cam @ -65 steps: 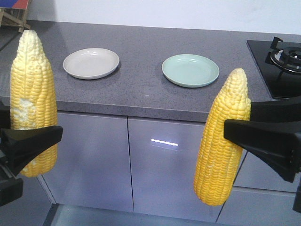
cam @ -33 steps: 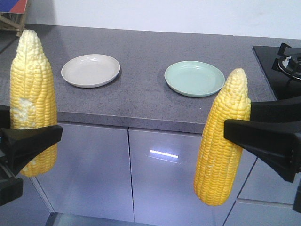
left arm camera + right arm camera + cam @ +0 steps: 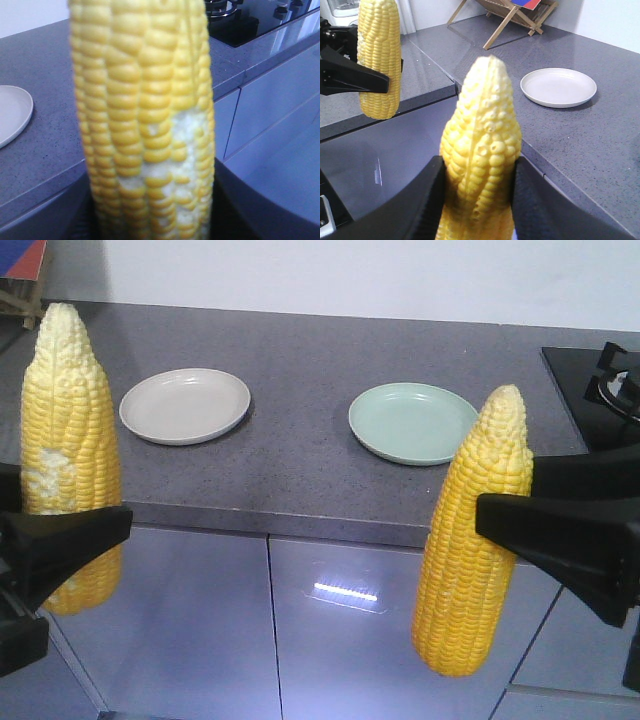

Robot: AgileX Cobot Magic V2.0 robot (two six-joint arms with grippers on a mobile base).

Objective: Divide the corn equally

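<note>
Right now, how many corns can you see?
2. The left gripper holds one cob tip-up; the right gripper holds the other cob tip-up. None seems hidden.

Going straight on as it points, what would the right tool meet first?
Beyond the yellow corn cob it grips, the right tool probably meets the glossy grey cabinet front under the speckled grey counter; depth is unclear.

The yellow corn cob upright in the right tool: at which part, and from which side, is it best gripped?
Grip the yellow corn cob at its thick middle, from the side, as the right tool does. It stands upright and tapers to the tip; the middle's flanks are nearly parallel, so slipping seems least likely.
</note>
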